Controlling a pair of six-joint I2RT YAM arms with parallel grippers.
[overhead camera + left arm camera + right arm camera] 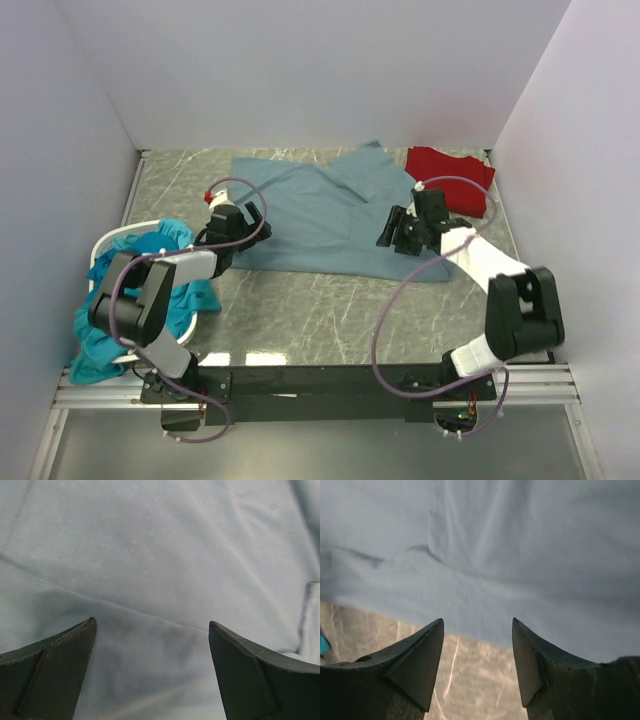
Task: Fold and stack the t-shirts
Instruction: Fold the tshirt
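Observation:
A large slate-blue t-shirt (320, 210) lies spread on the marble table, partly folded. At its left edge my left gripper (252, 216) stands open, and the left wrist view shows only blue cloth (160, 555) beyond the wide-apart fingers (65, 665). My right gripper (392, 232) is open over the shirt's right side; in its wrist view the shirt's hem (485, 580) runs just past the fingertips (432, 645), with bare marble between them. A folded red t-shirt (450, 175) sits at the back right. Teal t-shirts (150, 290) are heaped at the left.
A white basket (108, 240) holds the teal heap at the table's left edge. White walls enclose the table on the left, back and right. A metal rail (320, 385) with both arm bases runs along the near edge.

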